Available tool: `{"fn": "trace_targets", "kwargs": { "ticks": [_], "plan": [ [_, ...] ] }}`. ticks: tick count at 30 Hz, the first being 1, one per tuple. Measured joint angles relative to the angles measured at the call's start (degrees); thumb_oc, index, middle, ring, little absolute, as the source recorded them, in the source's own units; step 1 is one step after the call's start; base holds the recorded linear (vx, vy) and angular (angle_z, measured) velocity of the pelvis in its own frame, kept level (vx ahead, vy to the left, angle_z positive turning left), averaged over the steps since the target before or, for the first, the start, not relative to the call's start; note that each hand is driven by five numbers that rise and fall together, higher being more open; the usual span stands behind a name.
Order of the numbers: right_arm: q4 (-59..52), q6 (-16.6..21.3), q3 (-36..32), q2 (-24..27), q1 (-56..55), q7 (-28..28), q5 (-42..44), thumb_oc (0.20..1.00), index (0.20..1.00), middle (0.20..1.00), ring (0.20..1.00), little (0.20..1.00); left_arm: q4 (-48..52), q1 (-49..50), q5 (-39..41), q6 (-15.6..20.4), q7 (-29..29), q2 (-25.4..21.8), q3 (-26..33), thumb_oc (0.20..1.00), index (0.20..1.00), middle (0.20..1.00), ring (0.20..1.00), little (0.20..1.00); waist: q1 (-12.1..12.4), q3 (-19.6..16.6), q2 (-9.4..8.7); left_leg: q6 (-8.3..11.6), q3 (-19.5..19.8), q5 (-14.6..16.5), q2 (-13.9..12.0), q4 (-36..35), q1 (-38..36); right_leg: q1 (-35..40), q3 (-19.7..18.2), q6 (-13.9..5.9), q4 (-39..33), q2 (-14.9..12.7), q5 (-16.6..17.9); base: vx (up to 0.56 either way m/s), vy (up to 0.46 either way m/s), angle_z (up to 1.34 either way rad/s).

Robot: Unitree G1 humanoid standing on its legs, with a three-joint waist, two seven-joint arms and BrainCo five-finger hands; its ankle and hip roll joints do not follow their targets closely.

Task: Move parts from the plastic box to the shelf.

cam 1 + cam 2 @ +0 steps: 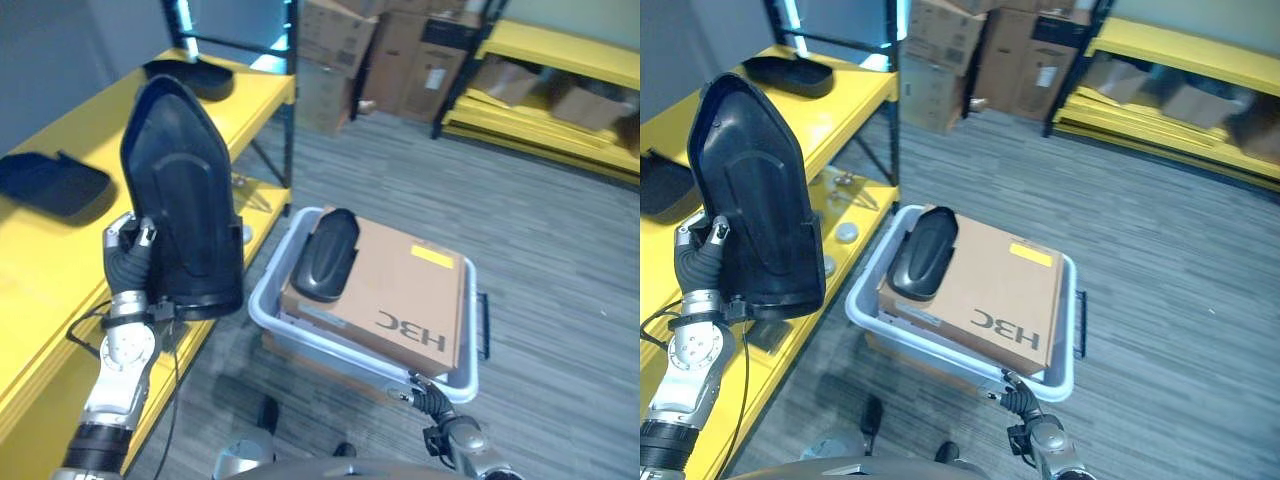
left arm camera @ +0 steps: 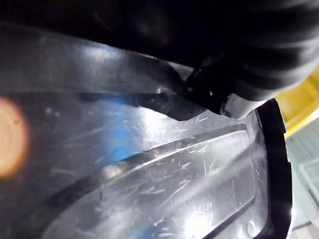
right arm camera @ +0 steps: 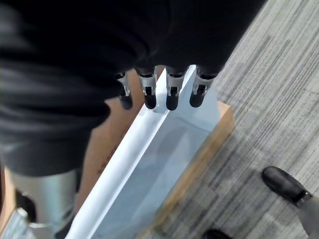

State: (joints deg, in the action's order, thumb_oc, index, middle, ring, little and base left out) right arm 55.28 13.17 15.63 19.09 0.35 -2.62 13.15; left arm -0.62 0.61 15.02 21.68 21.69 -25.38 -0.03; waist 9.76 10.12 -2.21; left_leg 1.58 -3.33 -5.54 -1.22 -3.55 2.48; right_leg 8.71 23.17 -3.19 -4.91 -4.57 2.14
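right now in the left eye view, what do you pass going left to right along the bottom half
left hand → big black part it holds upright → small black part lying on the cardboard box → cardboard box → right rim of the plastic box

The left hand [image 1: 128, 243] has silver fingers with dark tips above a dark ribbed wrist cover. Below the cover, the forearm is a silver-grey cylinder with round machined joints and small screws. The right hand [image 3: 164, 92] shows a row of slim silver fingers ending in rounded black tips, emerging from a matte black ribbed cover.
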Motion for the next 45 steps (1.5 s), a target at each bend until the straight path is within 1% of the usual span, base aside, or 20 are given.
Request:
{"fn": "trace_targets", "kwargs": {
  "ticks": [2,3,5,6,10,14,17,20,22,23,24,25,26,27,30,33,37,43,44,45],
  "plan": [
    [-0.07,-1.11,-0.01,-0.59,-0.10,-0.09,0.03,1.000,1.000,1.000,1.000,1.000,-0.03,0.15,0.47,-0.03,-0.89,0.21,-0.16,0.200,0.200,0.200,0.200,0.200,-0.21,1.08,-0.30,-0.20,-7.60,0.39,-1.92,2.02,0.72,1.72,4.40,0.43,0.11,-0.21,-0.91,-0.04,-0.052,1.12],
    [-0.08,-1.29,0.31,-0.67,-0.97,0.05,0.57,1.000,1.000,1.000,1.000,1.000,-0.54,-0.44,0.54,-0.03,-0.91,0.37,-0.47,0.200,0.200,0.200,0.200,0.200,-0.18,1.62,-0.79,-2.42,-11.72,2.21,-1.62,1.95,0.62,2.97,7.81,-0.08,0.82,-0.54,-1.11,-0.03,-0.025,1.65],
    [2.55,-2.48,-0.42,-1.43,-1.73,0.11,1.35,1.000,1.000,1.000,1.000,1.000,-1.16,-1.77,0.45,-0.10,-0.87,1.30,-1.37,0.200,0.200,0.200,0.200,0.200,-3.06,1.61,-3.54,-2.18,-18.41,5.25,-2.34,7.65,0.53,4.73,12.46,0.52,0.40,-4.07,-3.34,-0.03,0.035,1.57],
    [4.33,-3.95,-0.58,-1.31,-1.71,0.20,2.50,1.000,1.000,1.000,1.000,1.000,-0.98,-1.65,0.48,-0.20,-0.79,1.32,-1.33,0.200,0.200,0.200,0.200,0.200,-2.55,1.52,-3.16,-1.76,-22.80,7.68,-3.94,14.29,-1.01,6.66,14.18,-1.25,0.91,-5.15,-2.35,0.00,0.151,1.20],
    [12.39,-13.17,-2.14,-3.30,-1.09,-2.19,-4.19,1.000,1.000,1.000,1.000,1.000,-0.95,-7.77,-0.69,-0.79,-2.25,1.24,-3.41,0.200,0.200,0.200,0.200,0.200,-6.03,1.11,0.62,-7.45,-25.90,8.38,1.95,8.36,-2.12,6.94,19.71,-1.85,12.03,-10.51,-3.84,0.11,0.253,1.59],
    [15.87,-18.67,-0.61,-4.44,2.12,-3.31,-5.03,1.000,1.000,1.000,1.000,1.000,-0.29,-7.69,-0.73,-0.82,-2.30,-2.64,-3.25,0.200,0.200,0.200,0.200,0.200,-3.59,0.30,3.02,-8.10,-22.50,7.78,4.27,4.35,-4.55,1.20,14.54,0.83,16.11,-9.36,-7.91,0.13,0.195,0.51],
    [15.45,-18.39,-1.31,-3.74,3.28,-3.78,-5.02,1.000,1.000,1.000,1.000,1.000,-0.15,-7.86,-1.21,-0.86,-2.97,-3.82,-3.76,0.200,0.200,0.200,0.200,0.200,-3.53,-1.07,4.33,-8.13,-20.20,9.68,4.24,4.73,-5.06,-5.11,13.56,-0.47,27.50,-12.15,-6.00,0.11,0.183,0.37],
    [15.44,-17.95,-2.20,-2.57,3.36,-4.34,-5.06,1.000,1.000,1.000,1.000,1.000,0.14,-8.31,-1.75,-0.90,-3.63,-3.92,-5.24,0.200,0.200,0.200,0.200,0.200,-4.76,-1.41,4.92,-9.74,-16.85,9.79,4.70,5.77,-5.54,-11.12,5.42,-2.48,42.20,-15.51,-4.27,0.01,-0.089,0.62],
    [15.38,-16.83,-2.41,-2.54,3.89,-4.46,-3.32,1.000,1.000,1.000,1.000,1.000,-2.26,-11.14,-1.77,-0.79,-3.87,-3.54,-9.80,0.200,0.200,0.200,0.200,0.200,-7.52,-0.44,6.84,-8.38,-7.84,8.61,3.50,5.81,-5.53,-12.70,-5.88,-2.00,36.04,-4.74,-9.65,0.11,-0.266,1.50],
    [15.38,-16.62,-2.16,-2.86,3.77,-4.42,-1.01,1.000,1.000,1.000,1.000,1.000,-5.39,-14.42,-1.76,-0.44,-4.23,-2.40,-12.92,0.200,0.200,0.200,0.200,0.200,-9.80,0.19,8.15,-5.77,-3.11,8.09,2.37,5.67,-5.10,-11.81,-12.58,-1.49,27.23,2.13,-11.28,0.11,-0.162,2.15],
    [15.61,-16.74,-1.23,-3.19,3.87,-4.44,-0.24,1.000,1.000,1.000,1.000,1.000,-6.90,-16.50,-1.78,-0.46,-4.45,-2.11,-15.28,0.200,0.200,0.200,0.200,0.200,-11.42,0.04,7.16,1.51,-1.27,9.92,2.49,5.01,-4.81,-12.05,-14.68,-0.59,20.09,5.36,-10.79,0.11,-0.159,2.11],
    [15.73,-17.01,-0.03,-3.68,3.40,-4.48,0.55,1.000,1.000,1.000,1.000,1.000,-6.57,-16.78,-1.92,-0.47,-4.86,-2.05,-16.06,0.200,0.200,0.200,0.200,0.200,-11.81,-0.37,4.35,1.95,-6.11,12.59,2.94,4.93,-4.96,-13.07,-16.75,0.88,14.86,4.99,-9.05,0.07,-0.102,1.92],
    [15.66,-16.84,-0.22,-3.29,3.33,-4.48,1.11,1.000,1.000,1.000,1.000,1.000,-6.01,-16.96,-1.92,-0.46,-4.95,-1.26,-16.10,0.200,0.200,0.200,0.200,0.200,-13.49,-0.30,4.42,-2.93,-6.20,8.88,3.37,4.64,-5.03,-13.06,-18.79,1.05,11.77,5.65,-7.68,0.04,-0.121,1.47],
    [15.82,-16.82,-0.32,-3.50,3.25,-4.47,1.27,1.000,1.000,1.000,1.000,1.000,-5.05,-16.40,-1.92,-0.48,-4.90,-1.05,-15.85,0.200,0.200,0.200,0.200,0.200,-13.67,-0.52,3.62,-6.74,-5.10,7.63,5.06,3.67,-6.36,-13.50,-19.60,1.10,10.93,4.71,-5.92,0.06,-0.150,1.18],
    [18.02,-17.97,-0.41,-3.78,3.15,-4.97,0.39,1.000,1.000,1.000,1.000,1.000,0.54,-10.80,-2.32,-0.60,-4.38,-1.29,-13.43,0.200,0.200,0.200,0.200,0.200,-10.47,-3.30,2.46,-7.21,-2.72,6.98,7.29,0.87,-9.23,-14.30,-17.80,1.45,10.66,2.56,0.98,0.04,-0.173,0.58],
    [18.19,-19.64,-0.03,-3.93,3.16,-4.90,0.22,1.000,1.000,1.000,1.000,1.000,1.90,-10.07,-2.82,-1.55,-4.22,-1.70,-12.06,0.200,0.200,0.200,0.200,0.200,-7.40,-3.91,2.67,-5.24,0.31,7.85,6.60,3.18,-8.87,-8.92,-16.82,2.59,1.17,3.86,5.82,-0.02,0.010,0.26],
    [18.43,-21.55,-0.67,-3.23,3.78,-4.84,-0.14,1.000,1.000,1.000,1.000,1.000,1.90,-9.43,-2.94,-2.84,-5.49,-1.37,-11.71,0.200,0.200,0.200,0.200,0.200,-7.80,-3.35,1.71,-0.83,-3.58,11.25,3.57,9.25,-4.61,-7.36,-13.30,3.88,0.02,2.16,4.67,0.00,0.175,0.38],
    [20.04,-22.36,-2.33,-1.03,2.70,-6.19,-0.02,1.000,1.000,1.000,1.000,1.000,2.07,-7.68,-3.99,-3.13,-5.27,-1.33,-12.41,0.200,0.200,0.200,0.200,0.200,-8.22,-3.19,1.70,5.05,-4.03,5.67,-7.85,2.98,-5.89,-4.68,-10.69,1.68,-0.35,-1.46,2.62,0.07,0.289,0.39],
    [20.01,-22.46,-2.37,-0.42,2.49,-6.92,0.64,1.000,1.000,1.000,1.000,1.000,2.07,-7.62,-4.01,-3.14,-5.17,-1.43,-12.37,0.200,0.200,0.200,0.200,0.200,-8.38,-3.62,2.56,5.22,-4.48,2.74,-6.79,2.08,-6.31,-4.47,-11.70,0.83,-0.35,-3.20,2.53,0.09,0.377,0.11],
    [20.15,-22.90,-2.88,-1.16,1.92,-6.89,1.61,1.000,1.000,1.000,1.000,1.000,2.07,-7.51,-4.00,-3.21,-4.84,-1.98,-12.12,0.200,0.200,0.200,0.200,0.200,-8.35,-3.82,1.17,4.14,-4.57,2.86,-4.25,1.37,-6.77,-4.56,-12.87,0.58,-0.33,-5.11,2.37,0.14,0.492,0.23]
  ]
}}
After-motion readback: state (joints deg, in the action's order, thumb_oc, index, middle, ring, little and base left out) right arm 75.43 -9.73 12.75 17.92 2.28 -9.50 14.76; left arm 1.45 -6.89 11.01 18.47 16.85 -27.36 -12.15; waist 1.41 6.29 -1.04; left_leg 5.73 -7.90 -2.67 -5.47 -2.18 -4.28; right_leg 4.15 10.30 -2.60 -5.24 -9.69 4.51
